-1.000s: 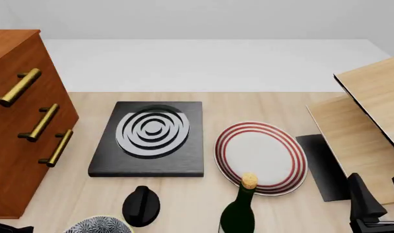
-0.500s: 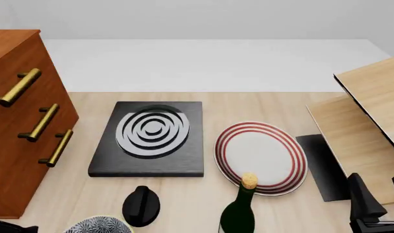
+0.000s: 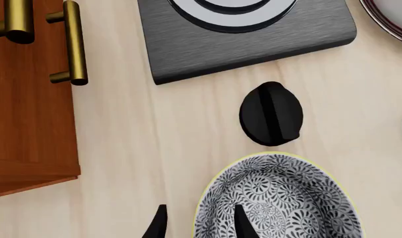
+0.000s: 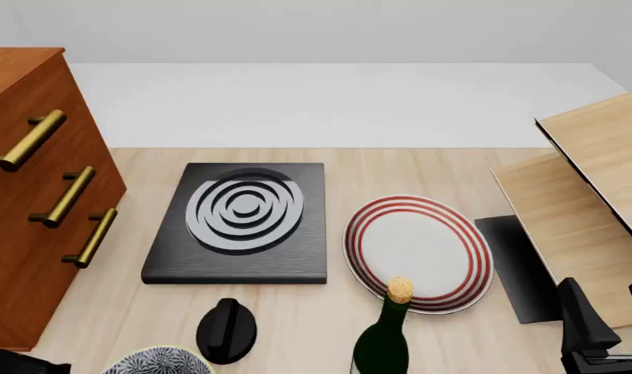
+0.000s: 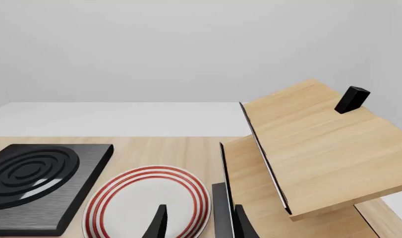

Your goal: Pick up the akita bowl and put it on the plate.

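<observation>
Front view is showing the desk (image 4: 420,167), with the plate (image 4: 418,253) lying well to the left of the right gripper (image 5: 197,224), whose fingers are standing spread and empty. The akita bowl (image 3: 277,198) is sitting directly under the left gripper (image 3: 197,224), its spread fingers straddling the bowl's rim.

Blk slab (image 4: 238,224), knob (image 4: 226,330), bottle (image 4: 383,339), drawers (image 4: 30,195).

we see the akita bowl (image 3: 277,201) in black-and-white floral with a cream rim, the plate (image 4: 418,252) white with red rings, a black slab (image 4: 238,224) ringed grey-white, a green bottle (image 4: 383,343).
</observation>
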